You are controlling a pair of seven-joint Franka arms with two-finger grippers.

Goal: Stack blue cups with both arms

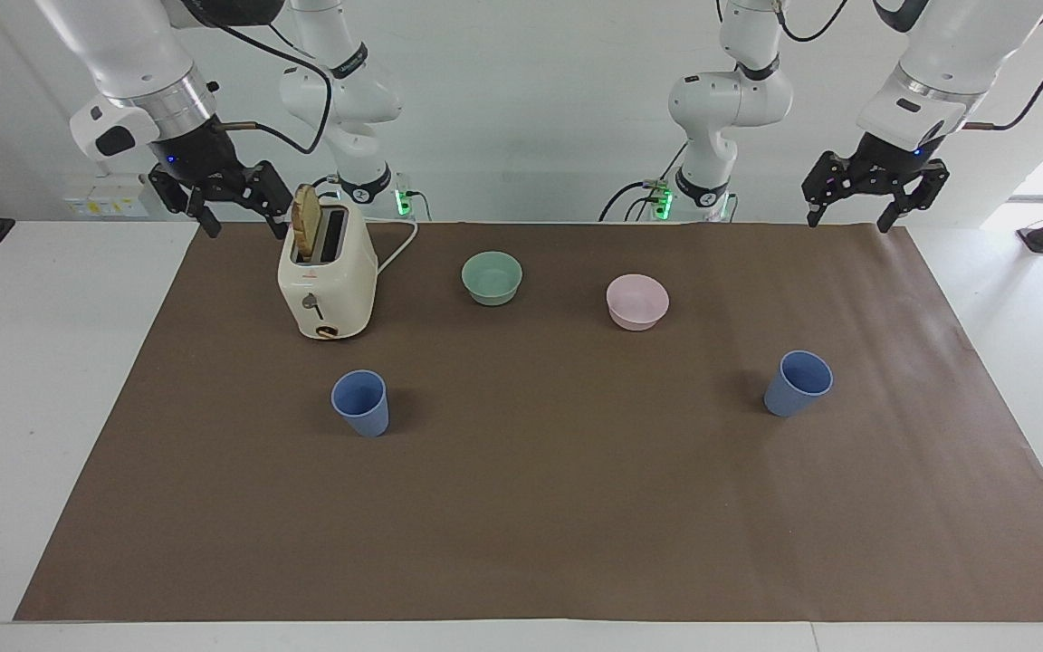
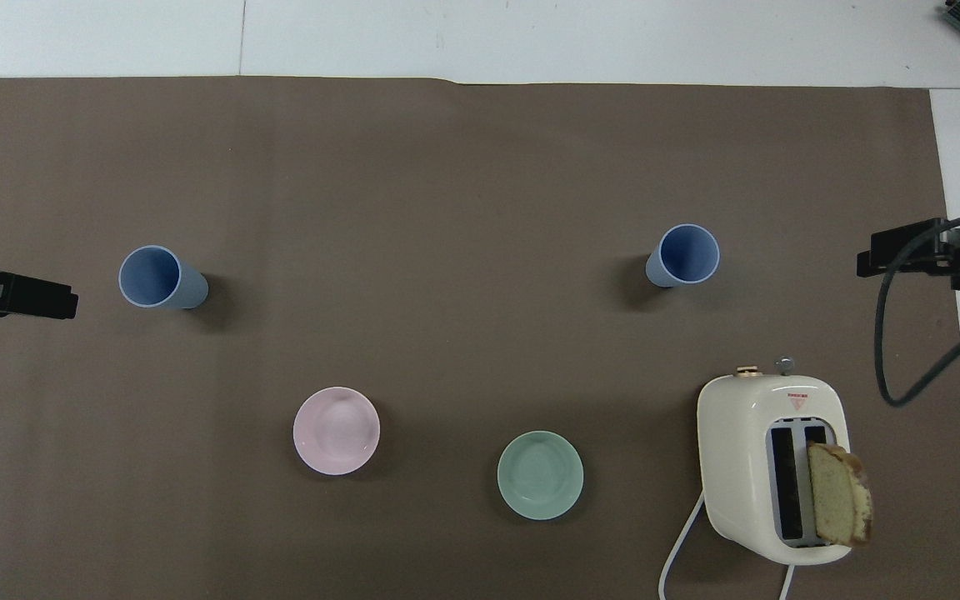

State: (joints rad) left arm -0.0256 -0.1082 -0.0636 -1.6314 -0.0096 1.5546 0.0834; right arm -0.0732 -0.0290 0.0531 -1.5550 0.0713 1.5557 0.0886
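Two blue cups stand upright and apart on the brown mat. One cup is toward the right arm's end, farther from the robots than the toaster. The other cup is toward the left arm's end. My right gripper is open and empty, raised beside the toaster's top. My left gripper is open and empty, raised over the mat's edge at its own end. Neither gripper touches a cup.
A cream toaster with a bread slice in one slot stands toward the right arm's end. A mint-green bowl and a pale pink bowl sit nearer the robots than the cups.
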